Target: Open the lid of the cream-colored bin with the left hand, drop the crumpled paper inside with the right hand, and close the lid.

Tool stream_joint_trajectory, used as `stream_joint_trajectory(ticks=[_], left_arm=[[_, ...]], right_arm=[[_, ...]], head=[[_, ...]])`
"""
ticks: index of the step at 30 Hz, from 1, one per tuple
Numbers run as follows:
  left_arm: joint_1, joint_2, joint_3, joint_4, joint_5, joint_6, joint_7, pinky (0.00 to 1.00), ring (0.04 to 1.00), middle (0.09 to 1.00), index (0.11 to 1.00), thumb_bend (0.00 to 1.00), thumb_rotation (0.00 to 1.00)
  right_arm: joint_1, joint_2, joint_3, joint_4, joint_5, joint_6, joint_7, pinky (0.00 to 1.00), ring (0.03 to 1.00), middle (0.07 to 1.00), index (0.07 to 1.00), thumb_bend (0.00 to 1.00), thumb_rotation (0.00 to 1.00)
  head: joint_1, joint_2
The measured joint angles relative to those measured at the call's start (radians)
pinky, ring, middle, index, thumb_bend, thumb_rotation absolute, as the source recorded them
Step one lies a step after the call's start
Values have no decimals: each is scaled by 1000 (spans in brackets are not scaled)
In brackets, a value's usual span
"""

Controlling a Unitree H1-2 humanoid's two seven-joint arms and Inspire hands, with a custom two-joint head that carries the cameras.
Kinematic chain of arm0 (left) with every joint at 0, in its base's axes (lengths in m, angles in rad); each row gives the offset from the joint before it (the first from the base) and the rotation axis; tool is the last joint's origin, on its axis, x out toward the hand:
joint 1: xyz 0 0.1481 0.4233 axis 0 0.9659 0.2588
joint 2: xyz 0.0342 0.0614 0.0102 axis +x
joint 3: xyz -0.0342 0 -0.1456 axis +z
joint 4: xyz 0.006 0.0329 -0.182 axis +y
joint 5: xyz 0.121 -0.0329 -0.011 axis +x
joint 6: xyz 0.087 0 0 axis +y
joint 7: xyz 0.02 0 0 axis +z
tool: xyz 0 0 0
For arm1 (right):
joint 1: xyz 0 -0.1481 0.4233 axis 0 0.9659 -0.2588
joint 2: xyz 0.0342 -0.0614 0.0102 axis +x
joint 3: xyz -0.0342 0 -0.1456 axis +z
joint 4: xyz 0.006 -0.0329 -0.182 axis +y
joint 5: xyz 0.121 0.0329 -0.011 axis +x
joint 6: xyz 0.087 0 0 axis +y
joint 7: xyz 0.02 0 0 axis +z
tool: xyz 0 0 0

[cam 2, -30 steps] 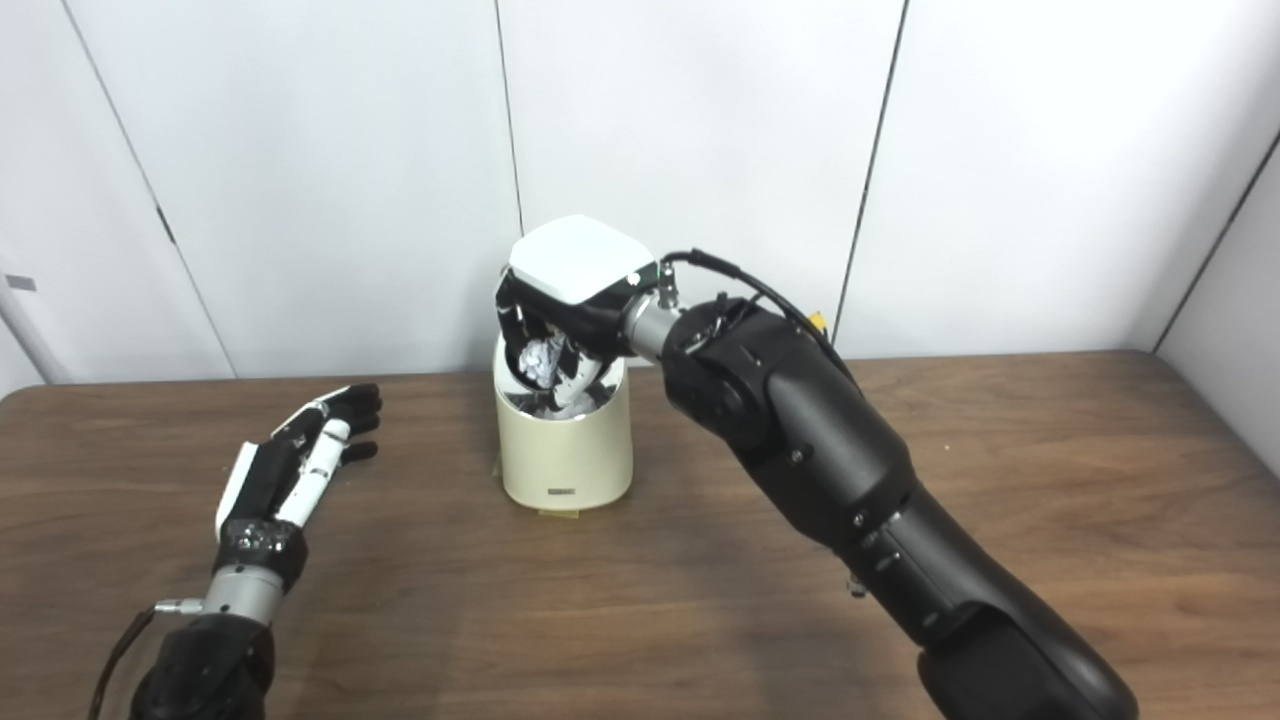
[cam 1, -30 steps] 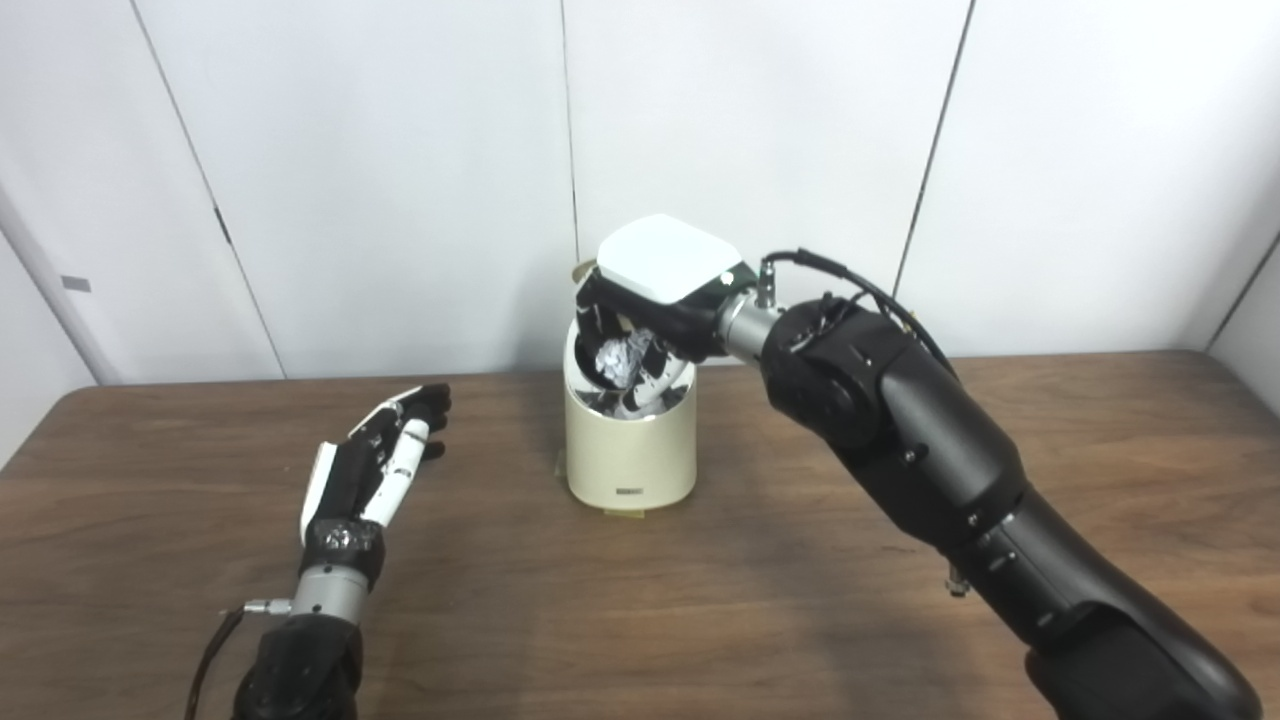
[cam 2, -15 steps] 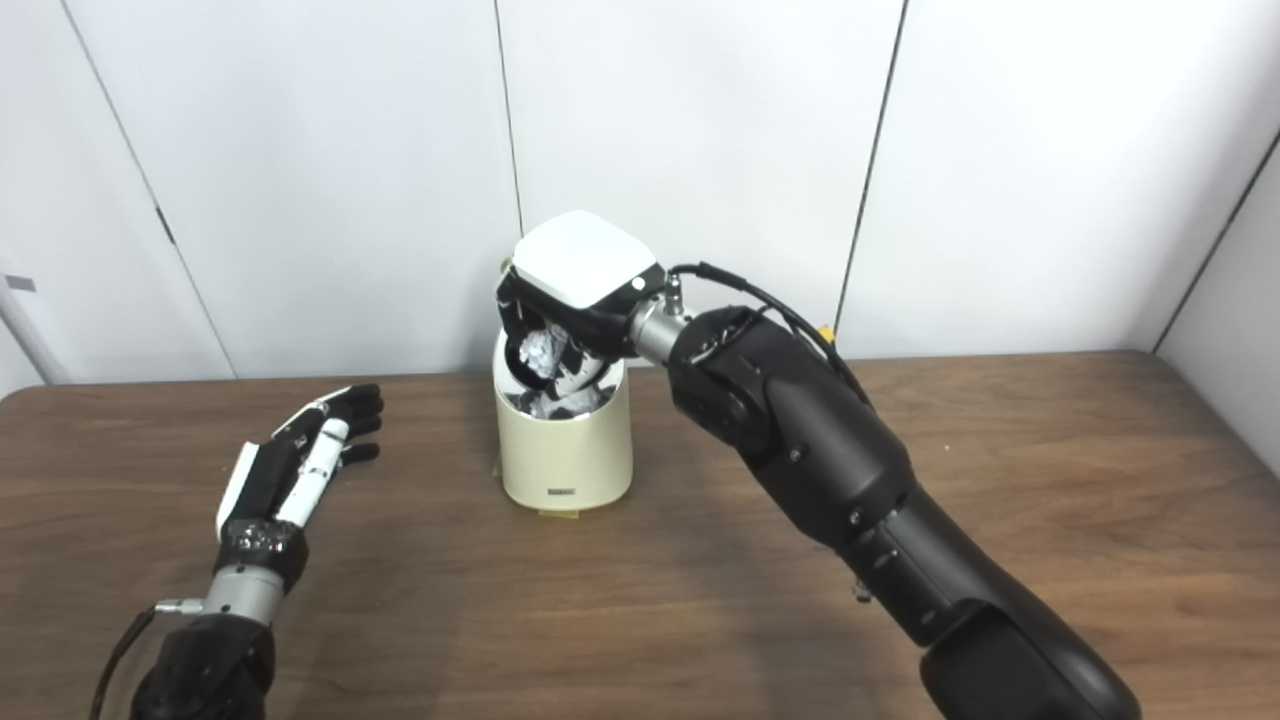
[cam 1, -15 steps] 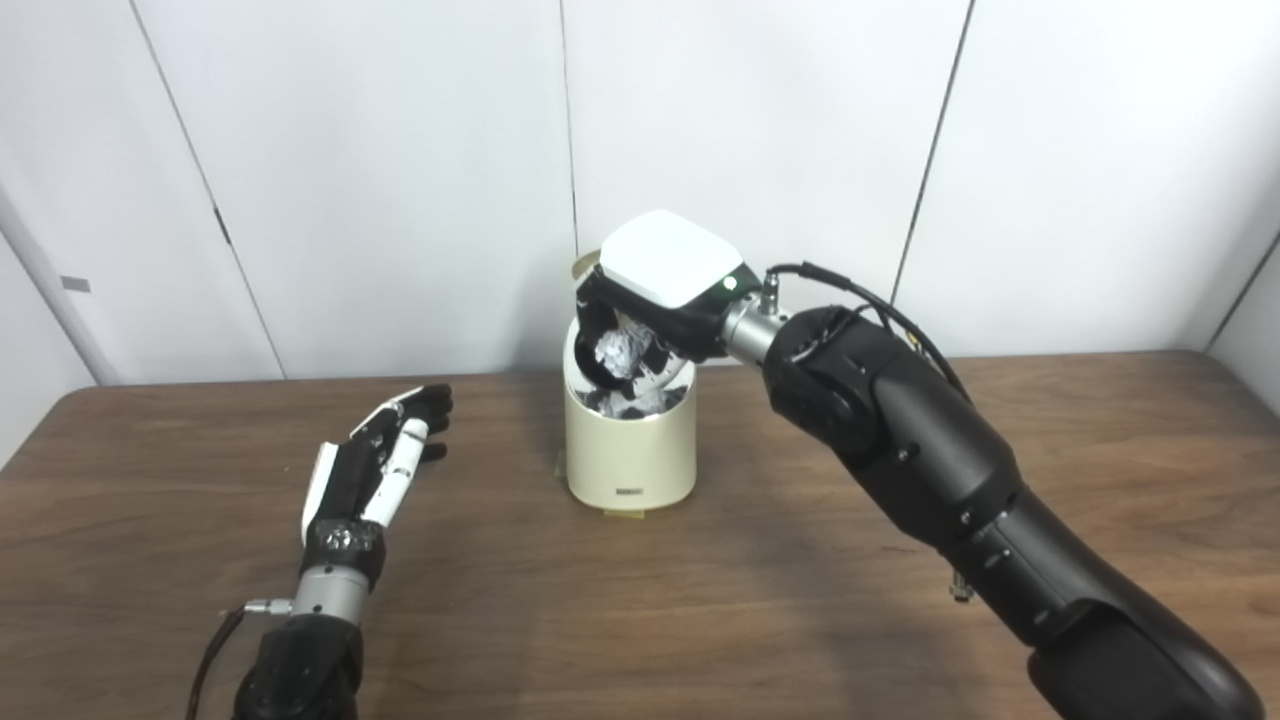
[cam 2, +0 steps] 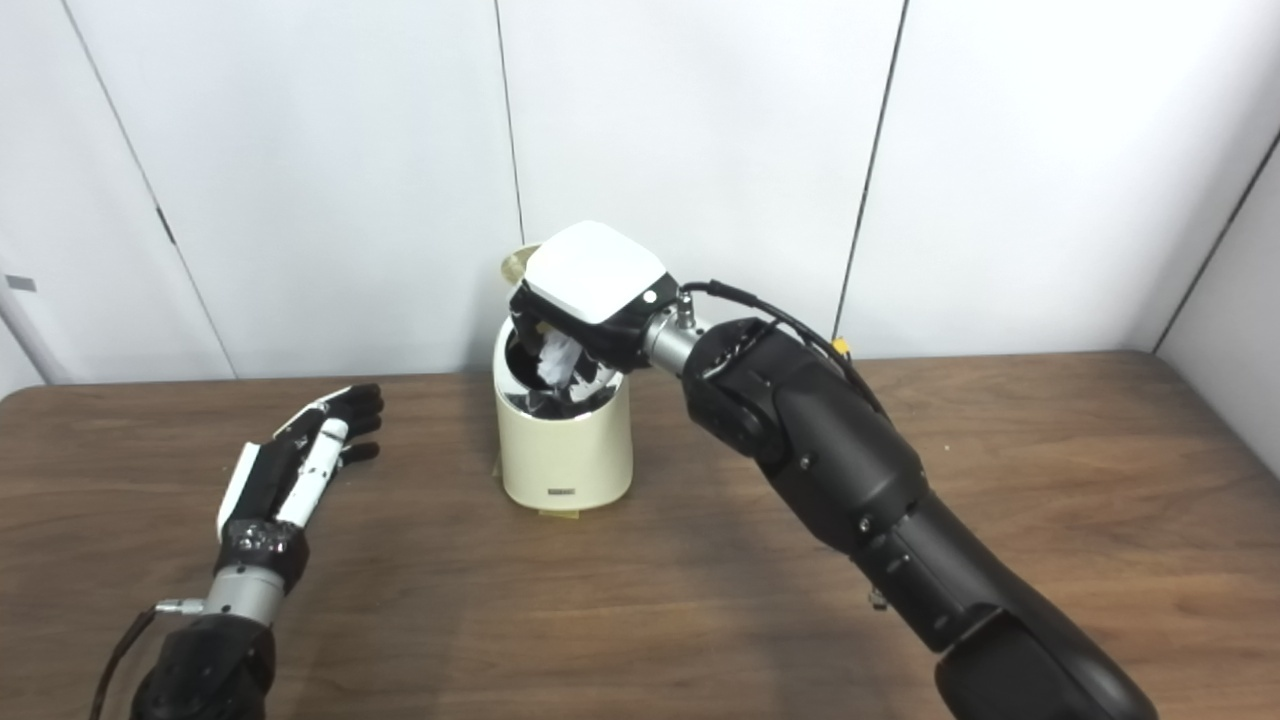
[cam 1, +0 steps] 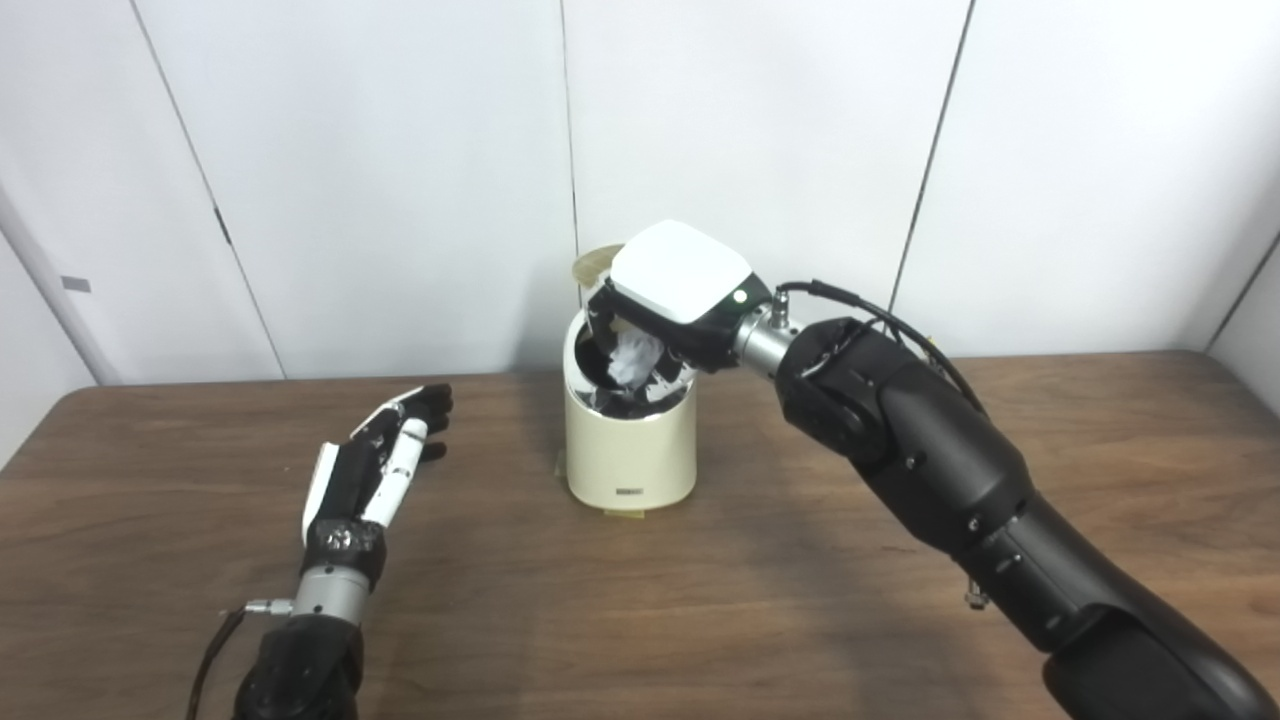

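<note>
The cream-colored bin point(cam 1: 630, 450) stands mid-table, its lid point(cam 1: 594, 264) tipped up and back behind the opening. My right hand point(cam 1: 672, 300), white-backed, hovers right over the bin's mouth with its fingers curled down around the white crumpled paper point(cam 1: 630, 358), which hangs just inside the rim. My left hand point(cam 1: 375, 462) lies well to the left of the bin, low over the table, fingers straight and apart, holding nothing and touching neither bin nor lid.
The brown wooden table point(cam 1: 700, 600) runs the full width of the view. A white panelled wall point(cam 1: 300, 180) stands close behind the bin. My right forearm point(cam 1: 930, 480) crosses the table's right half diagonally.
My right hand has shifted a little to the right and tilted over the bin's mouth, the paper still in its fingers. More of the raised lid shows behind it. The left hand has not moved.
</note>
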Motion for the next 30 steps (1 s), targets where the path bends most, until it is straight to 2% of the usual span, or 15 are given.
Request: stream_joint_trajectory(ticks=[4,5,6,7,9,12,15,17,18,19,20,23,25,27,30], left_arm=[[0,1,0,0,-1,0,-2,767,823,814,802,283,714],[0,2,0,0,-1,0,-2,766,822,814,802,284,715],[0,2,0,0,-1,0,-2,764,822,814,803,284,717],[0,2,0,0,0,1,-2,764,821,814,802,287,717],[1,2,0,0,0,3,-2,764,822,815,802,292,715],[2,4,-3,0,2,3,-2,769,828,820,806,305,720],[2,8,-5,0,3,3,-2,766,825,816,801,308,714],[2,9,-5,0,3,3,-2,764,823,814,797,310,714],[2,10,-6,0,4,3,-2,767,824,814,798,310,714],[2,10,-6,0,4,3,-1,765,823,814,798,307,714],[2,10,-6,0,5,3,-1,763,822,812,799,302,715],[3,10,-8,0,5,3,0,767,822,811,800,275,719],[3,10,-7,0,5,3,1,767,822,809,796,269,724],[3,10,-8,0,5,3,1,766,822,810,796,273,737],[3,10,-8,0,5,3,1,763,820,808,793,270,743]], right_arm=[[5,0,0,-6,1,-1,0,516,648,695,491,521,126],[5,0,0,-6,2,-3,0,516,644,692,537,756,64],[6,0,0,-6,4,-5,0,516,642,691,560,876,32],[6,0,-1,-6,6,-7,0,514,637,688,575,950,13],[7,1,-1,-7,6,-11,0,507,628,682,586,991,2],[7,1,-1,-10,7,-13,-4,506,625,678,586,1000,0],[7,1,-2,-10,9,-20,-16,497,616,664,572,979,0],[12,3,-9,-10,16,-27,-34,466,572,626,543,949,0],[18,7,-16,-7,24,-35,-63,437,532,594,508,694,71],[22,11,-22,-2,31,-47,-95,409,493,580,482,605,36],[26,17,-30,11,35,-69,-147,387,478,569,461,559,18],[31,33,-48,51,32,-114,-294,337,452,559,448,517,1],[30,38,-59,58,25,-122,-356,283,433,540,459,515,0],[29,41,-65,70,-2,-122,-436,218,311,489,468,524,9],[33,57,-91,75,-20,-111,-531,156,230,461,485,525,13]], head=[[0,-2],[0,-2],[-2,-2],[-2,0],[-2,0],[-2,0],[-2,0],[0,0],[0,0],[2,0],[0,0],[0,0],[0,0],[0,-2],[0,-3]])
